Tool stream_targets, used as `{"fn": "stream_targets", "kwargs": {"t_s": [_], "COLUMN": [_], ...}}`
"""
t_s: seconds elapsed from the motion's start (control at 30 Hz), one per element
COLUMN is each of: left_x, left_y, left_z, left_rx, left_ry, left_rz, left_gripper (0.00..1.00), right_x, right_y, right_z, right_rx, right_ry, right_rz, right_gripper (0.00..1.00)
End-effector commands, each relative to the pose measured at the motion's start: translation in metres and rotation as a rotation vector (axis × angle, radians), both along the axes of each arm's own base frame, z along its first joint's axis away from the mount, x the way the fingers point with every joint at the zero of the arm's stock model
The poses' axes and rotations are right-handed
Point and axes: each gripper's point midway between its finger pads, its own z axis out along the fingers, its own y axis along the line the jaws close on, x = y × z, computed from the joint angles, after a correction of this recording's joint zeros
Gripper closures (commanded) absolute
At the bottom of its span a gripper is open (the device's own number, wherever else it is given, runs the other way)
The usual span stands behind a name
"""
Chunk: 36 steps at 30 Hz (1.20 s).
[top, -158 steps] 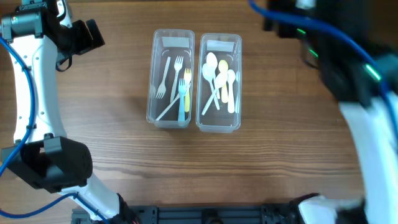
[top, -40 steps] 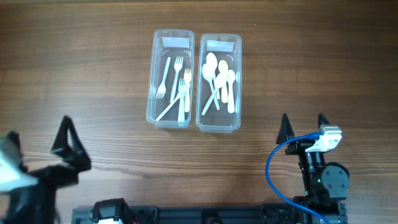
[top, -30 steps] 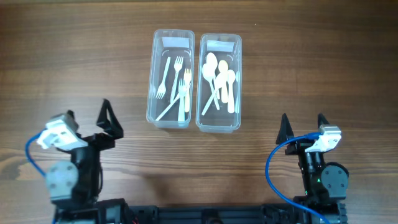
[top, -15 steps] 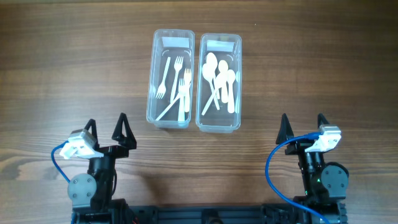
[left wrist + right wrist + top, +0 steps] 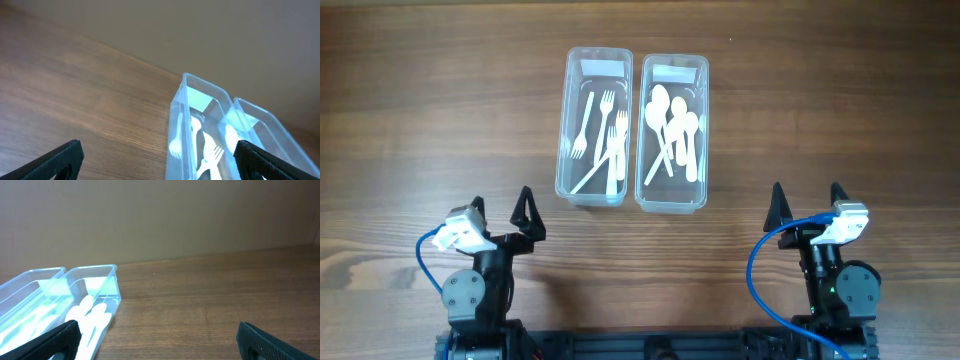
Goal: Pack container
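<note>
Left gripper (image 5: 500,207) sits low at the near-left of the surface (image 5: 820,100), jaws spread wide, one finger partly hidden behind its camera. Right gripper (image 5: 806,195) mirrors it at near-right, jaws apart too. Well ahead of both I see the fork container (image 5: 563,130) just beside the spoon container (image 5: 704,130). In my wrist views both tubs are cut off at the bottom, and the forks (image 5: 212,152) and spoons (image 5: 92,314) blur behind the walls
</note>
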Motion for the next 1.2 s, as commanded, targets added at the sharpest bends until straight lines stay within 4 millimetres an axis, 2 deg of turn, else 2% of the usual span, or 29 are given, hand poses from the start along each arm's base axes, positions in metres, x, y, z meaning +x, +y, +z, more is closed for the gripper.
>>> {"fn": "stream_targets", "kwargs": {"t_s": [0.0,0.13,1.17], "left_x": [0.0001,0.0001,0.0003], "left_y": [-0.0052,-0.0055,-0.0055], "left_z": [-0.0009,-0.0008,-0.0017], "left_rx": [0.217,0.335,0.334], "left_ry": [-0.013,-0.017,-0.012], "left_rz": [-0.050,-0.064,-0.065], "left_gripper": [0.00,0.00,0.00], "right_x": [-0.0001,-0.0001,0.0000], "right_y": [0.0017,0.0017,0.0017], "right_z": [-0.0009,-0.0008,-0.0012], "right_rx": [0.004,0.003,0.004], "right_ry": [-0.001,-0.001,0.000], "right_rz": [0.011,0.011,0.011], "right_gripper": [0.00,0.00,0.00]}}
